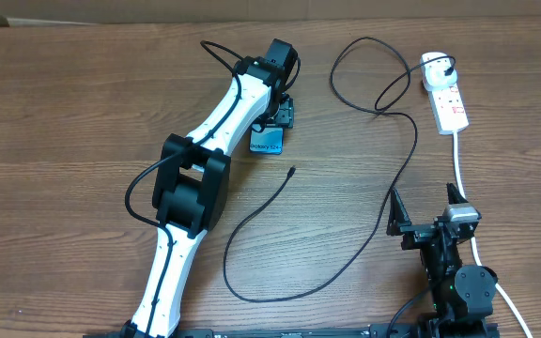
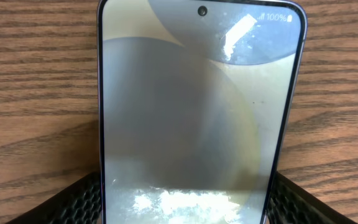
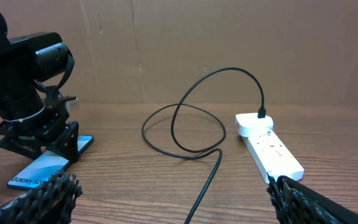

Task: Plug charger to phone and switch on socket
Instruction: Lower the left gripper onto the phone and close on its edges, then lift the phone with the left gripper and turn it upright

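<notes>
Straddling the phone (image 1: 267,141) on the bench, the left hand (image 1: 278,115) may grip it, I cannot tell, the right hand (image 1: 425,208) waits open and empty, and the charger (image 1: 292,171) tip lies loose nearby, so plugging and the socket (image 1: 449,103) switch seem still left.
</notes>
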